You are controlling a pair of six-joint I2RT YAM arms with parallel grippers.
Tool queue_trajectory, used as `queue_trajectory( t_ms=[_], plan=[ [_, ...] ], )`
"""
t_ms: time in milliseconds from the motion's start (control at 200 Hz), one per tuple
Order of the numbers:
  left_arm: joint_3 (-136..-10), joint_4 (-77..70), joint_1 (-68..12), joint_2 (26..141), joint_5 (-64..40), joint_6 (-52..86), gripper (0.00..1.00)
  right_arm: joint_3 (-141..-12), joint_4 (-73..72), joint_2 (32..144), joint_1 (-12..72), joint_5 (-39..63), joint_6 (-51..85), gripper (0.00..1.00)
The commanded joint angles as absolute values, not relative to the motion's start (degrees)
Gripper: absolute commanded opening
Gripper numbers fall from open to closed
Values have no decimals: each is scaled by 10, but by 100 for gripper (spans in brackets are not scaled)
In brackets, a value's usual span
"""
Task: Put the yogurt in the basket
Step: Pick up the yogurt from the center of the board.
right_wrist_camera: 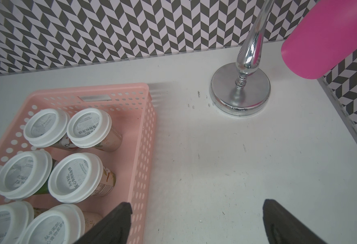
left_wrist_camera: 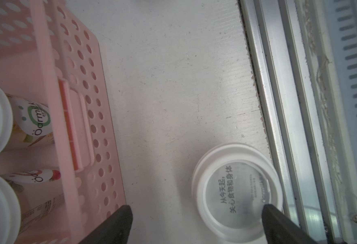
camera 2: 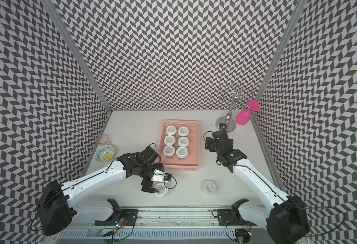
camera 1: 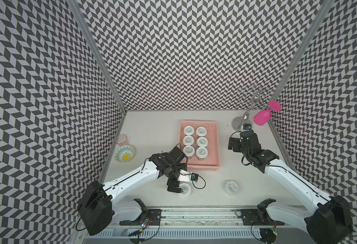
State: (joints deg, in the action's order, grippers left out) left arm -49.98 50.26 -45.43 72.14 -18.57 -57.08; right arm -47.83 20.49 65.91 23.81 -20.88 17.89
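Yogurt (camera 1: 189, 139): six cups stand in basket (camera 1: 213, 145), two by front table (camera 1: 207, 198) edge | left jaws apart, partly over one, to straddle it | right jaws apart, empty, beside basket

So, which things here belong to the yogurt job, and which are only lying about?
Belonging to the job:
- basket
- six yogurt cups, inside it
- two more yogurt cups, outside it

Only lying about:
- pinkish tumbler
- patterned bowl
- chrome stand
- magenta wine glass
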Motion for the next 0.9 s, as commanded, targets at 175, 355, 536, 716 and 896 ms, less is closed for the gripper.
queue_trajectory(
  t_ms=[175, 355, 536, 716, 896],
  plan=[
    [-505, 533, -479, 723, -219, -574, 100, -473, 179, 652, 235, -225, 173, 100],
    [-485, 526, -487, 719, -210, -576, 100, -476, 181, 656, 235, -221, 173, 100],
    [-477, 513, -496, 721, -193, -579, 100, -476, 180, 657, 235, -218, 173, 100],
    [-467, 492, -502, 724, -180, -576, 100, -473, 179, 655, 235, -222, 173, 99],
    [-460, 476, -507, 728, -178, -571, 98, -472, 179, 653, 234, -227, 173, 99]
  ],
)
